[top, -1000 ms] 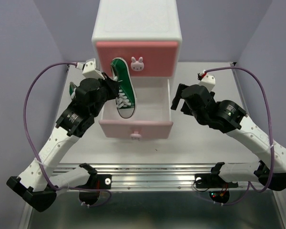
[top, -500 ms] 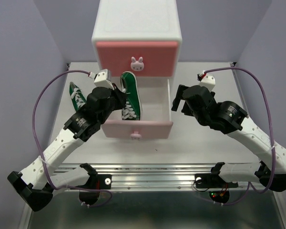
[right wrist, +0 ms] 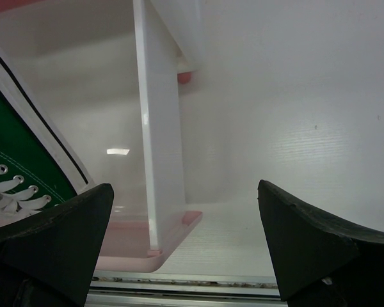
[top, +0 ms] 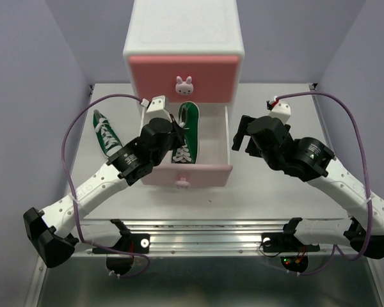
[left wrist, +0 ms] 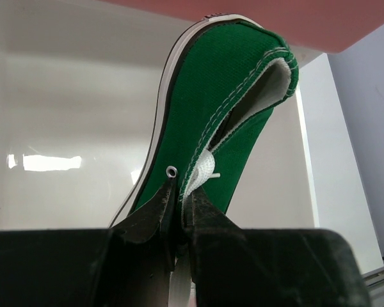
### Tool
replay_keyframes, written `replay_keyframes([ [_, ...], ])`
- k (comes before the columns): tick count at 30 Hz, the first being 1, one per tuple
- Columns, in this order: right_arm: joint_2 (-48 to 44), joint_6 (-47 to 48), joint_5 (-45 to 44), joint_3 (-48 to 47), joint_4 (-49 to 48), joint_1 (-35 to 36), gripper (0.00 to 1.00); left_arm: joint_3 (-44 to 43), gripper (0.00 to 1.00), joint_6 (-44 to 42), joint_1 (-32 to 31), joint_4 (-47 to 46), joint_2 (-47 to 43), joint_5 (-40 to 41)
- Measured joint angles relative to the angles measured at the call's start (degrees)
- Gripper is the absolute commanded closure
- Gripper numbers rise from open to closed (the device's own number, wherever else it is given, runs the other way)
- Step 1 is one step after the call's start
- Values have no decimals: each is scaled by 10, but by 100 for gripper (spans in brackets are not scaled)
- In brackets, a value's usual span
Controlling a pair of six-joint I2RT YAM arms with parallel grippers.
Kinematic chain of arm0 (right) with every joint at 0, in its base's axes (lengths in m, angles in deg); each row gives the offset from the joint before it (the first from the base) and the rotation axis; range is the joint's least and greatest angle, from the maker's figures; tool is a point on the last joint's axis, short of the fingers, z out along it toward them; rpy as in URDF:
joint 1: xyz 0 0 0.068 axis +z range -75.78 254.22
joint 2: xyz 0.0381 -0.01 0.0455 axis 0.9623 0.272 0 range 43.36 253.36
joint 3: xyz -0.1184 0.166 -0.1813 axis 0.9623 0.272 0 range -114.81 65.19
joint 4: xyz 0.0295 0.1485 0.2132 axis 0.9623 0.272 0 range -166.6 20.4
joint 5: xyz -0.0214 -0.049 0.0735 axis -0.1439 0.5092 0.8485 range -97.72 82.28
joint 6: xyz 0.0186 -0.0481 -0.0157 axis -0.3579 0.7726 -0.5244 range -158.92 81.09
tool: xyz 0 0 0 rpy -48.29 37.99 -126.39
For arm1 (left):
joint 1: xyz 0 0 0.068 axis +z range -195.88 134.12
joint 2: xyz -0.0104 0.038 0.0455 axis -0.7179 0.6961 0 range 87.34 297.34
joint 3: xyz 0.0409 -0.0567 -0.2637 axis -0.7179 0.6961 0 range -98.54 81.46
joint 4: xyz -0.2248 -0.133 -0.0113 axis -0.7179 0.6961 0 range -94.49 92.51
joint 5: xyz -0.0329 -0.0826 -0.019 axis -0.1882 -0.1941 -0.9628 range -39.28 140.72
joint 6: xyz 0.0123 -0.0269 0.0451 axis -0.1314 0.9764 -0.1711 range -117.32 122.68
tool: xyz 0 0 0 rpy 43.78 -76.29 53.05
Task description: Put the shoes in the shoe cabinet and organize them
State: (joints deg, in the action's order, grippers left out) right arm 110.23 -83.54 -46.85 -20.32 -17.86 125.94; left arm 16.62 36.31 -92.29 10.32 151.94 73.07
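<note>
Left gripper [left wrist: 179, 192] clamped on green shoe [left wrist: 224, 96], over open drawer [top: 211, 137]. Right gripper [right wrist: 185, 220] spread wide beside drawer. 2nd green shoe [top: 105, 133] on table [top: 275, 185].

Inside the lower drawer [top: 212, 137], bare floor lies right of the green shoe [top: 187, 125] and the left gripper [left wrist: 179, 192] pinching it; the drawer's right wall [right wrist: 155, 128] separates that gap from the right gripper [top: 238, 134]; a second green shoe [top: 106, 133] occupies the table [top: 275, 192] left of the drawer.
</note>
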Motion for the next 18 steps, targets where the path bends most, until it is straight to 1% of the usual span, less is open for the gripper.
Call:
replay_keyframes([
  [5, -3, 0, -4, 9, 0, 0, 0, -1, 100, 6, -7, -9, 15, 9],
  [14, -13, 0, -17, 20, 0, 0, 0, -41, 100, 12, -8, -12, 99, 8],
  [18, -14, 0, -26, 20, 0, 0, 0, -51, 100, 14, -8, -11, 121, 5],
])
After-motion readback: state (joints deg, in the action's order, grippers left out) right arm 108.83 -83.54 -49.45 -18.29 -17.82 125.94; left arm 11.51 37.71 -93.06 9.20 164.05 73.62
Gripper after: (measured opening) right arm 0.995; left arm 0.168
